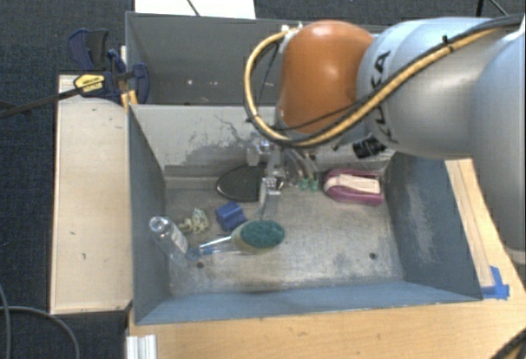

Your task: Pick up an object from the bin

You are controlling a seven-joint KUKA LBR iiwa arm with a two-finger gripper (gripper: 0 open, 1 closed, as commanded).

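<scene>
The gripper [268, 185] hung low in the scuffed grey metal bin [427, 218].
It sat just above a round, fuzzy green brush head [262, 235], left of centre, with a flat dark oval disc [237, 182] and a blue block [229, 214] beside it. A glossy pink-and-purple piece [355, 186] lay to the right. Whether the gripper was open or closed, I couldn't tell.

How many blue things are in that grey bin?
2: a small blue block left of centre, and the blue-handled green brush just below it. The arm may hide more.
</scene>
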